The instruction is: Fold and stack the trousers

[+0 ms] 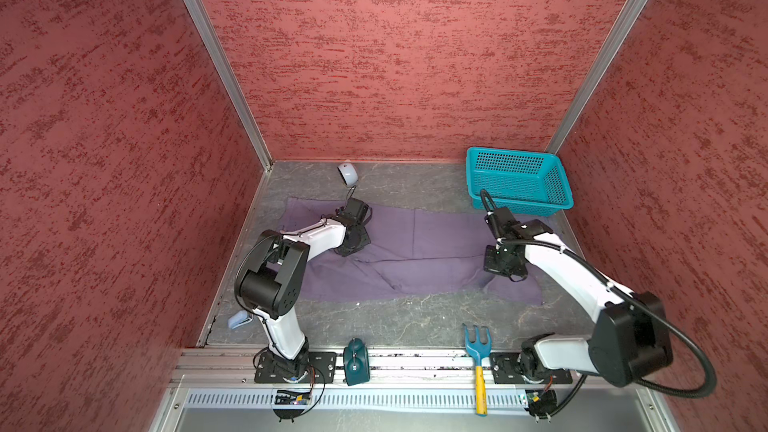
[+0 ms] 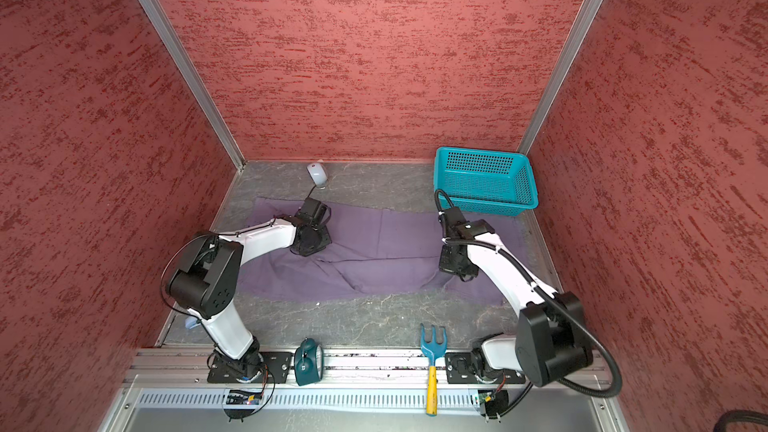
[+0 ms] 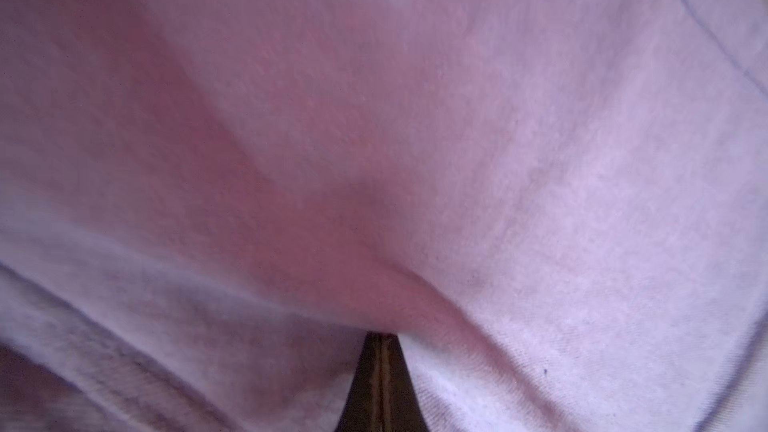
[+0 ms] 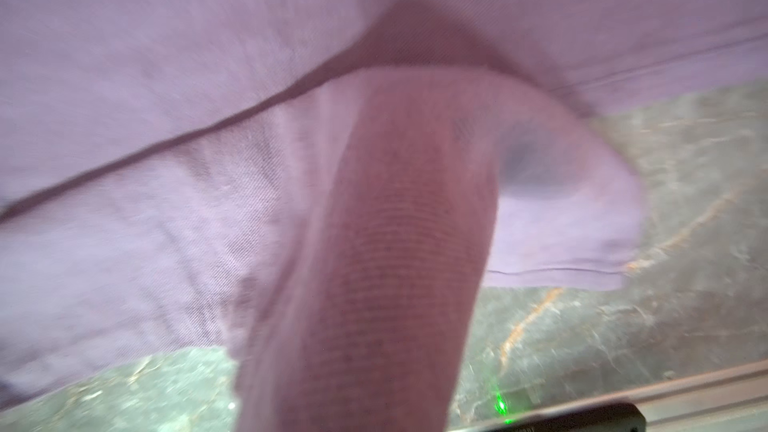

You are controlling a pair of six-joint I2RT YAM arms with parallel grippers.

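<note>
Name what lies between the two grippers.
Only the trousers: purple cloth spans from the left gripper to the right gripper, seen in both top views.

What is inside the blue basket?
Nothing shows in the basket: only its own holed floor and walls. A black cable crosses its near corner, covering a little.

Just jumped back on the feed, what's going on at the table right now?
The left arm is down on the trousers and the right arm is lifting a part of them; they lie spread across the table, not yet folded. The left end effector is pinched shut on the cloth near the left end. The right end effector is shut on a fold near the right end, with cloth draped over it in the right wrist view. The teal basket sits empty in the far right corner.
</note>
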